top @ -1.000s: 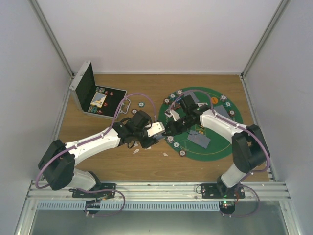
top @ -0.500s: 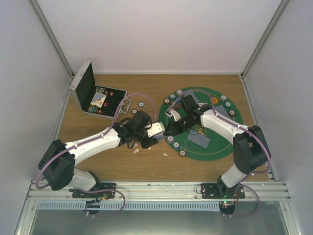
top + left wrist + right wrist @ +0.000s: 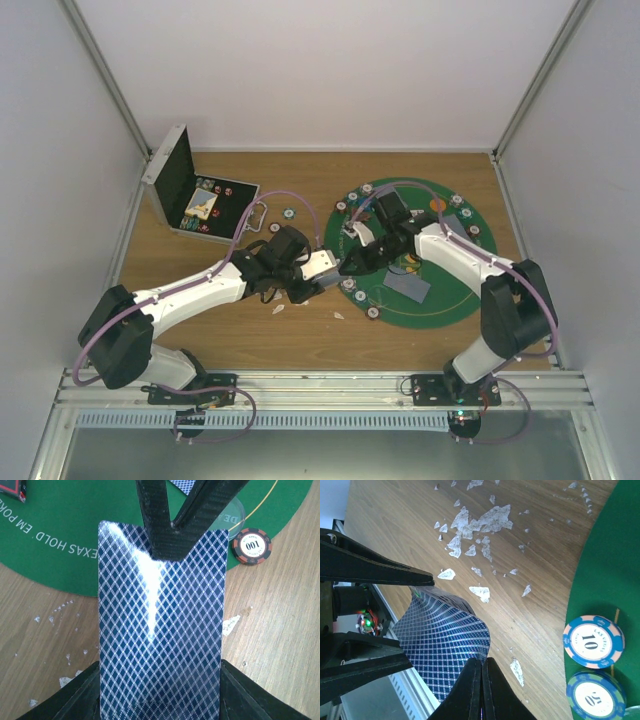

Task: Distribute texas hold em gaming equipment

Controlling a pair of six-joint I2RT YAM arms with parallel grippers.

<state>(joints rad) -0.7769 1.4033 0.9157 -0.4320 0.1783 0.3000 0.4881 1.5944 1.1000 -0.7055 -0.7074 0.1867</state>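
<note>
Wooden table [image 3: 300, 340], round green felt mat [image 3: 445, 305] on its right half, lettered "TEXAS HOLD EM POKER" along the rim.
Left arm [image 3: 190, 290] reaches in from the left and right arm [image 3: 460, 255] from over the mat. The two meet at the mat's left edge.
Open aluminium case [image 3: 180, 195] sits far left on the wood, lid up, chips and a bright item inside. It is well apart from the right arm.
Playing card [image 3: 160, 605], blue diamond-pattern back, hangs in the air between both claws, over the wood/mat boundary.
Left gripper [image 3: 159, 664] clamps the card across its long edges. The card bows between the jaws, which shows in the right wrist view.
Right gripper [image 3: 481, 662] has its fingers pressed together on the card's far short edge, so the card is pinched from both ends.
Another card [image 3: 407, 287] lies flat on the mat, right of the handover.
Orange button [image 3: 437, 204] sits near the mat's far rim.
Chips ring the mat. The red-black "100" chip [image 3: 251, 545] is on the mat edge. The blue-pink "10" chip [image 3: 593, 641] and a blue-green chip [image 3: 596, 695] lie just beside each other on the felt.
White scraps [image 3: 480, 520] are scattered on the wood under the card.
</note>
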